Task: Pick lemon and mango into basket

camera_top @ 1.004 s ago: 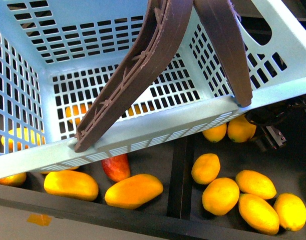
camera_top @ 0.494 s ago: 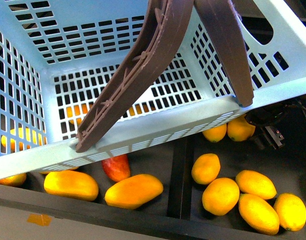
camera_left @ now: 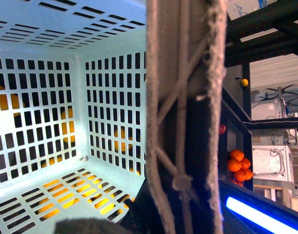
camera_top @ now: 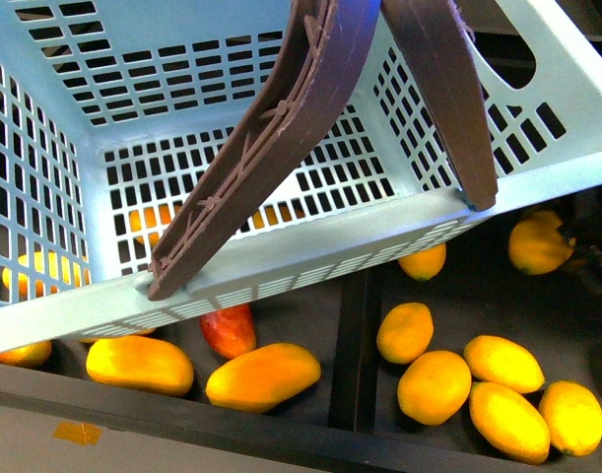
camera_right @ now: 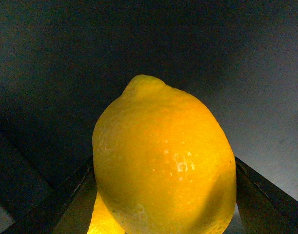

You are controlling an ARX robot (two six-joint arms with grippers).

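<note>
The right wrist view shows the right gripper (camera_right: 163, 168) clamping the lemon (camera_right: 163, 146), its long axis pointing away from the wrist. The left gripper's (camera_left: 139, 217) fingers: can't tell.

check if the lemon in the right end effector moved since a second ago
Yes. The lemon has shifted right and slightly up in the front view, away from the basket corner.

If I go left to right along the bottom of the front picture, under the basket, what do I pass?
Yellow mango → orange mango → black divider → first lemon → corner lemon.
</note>
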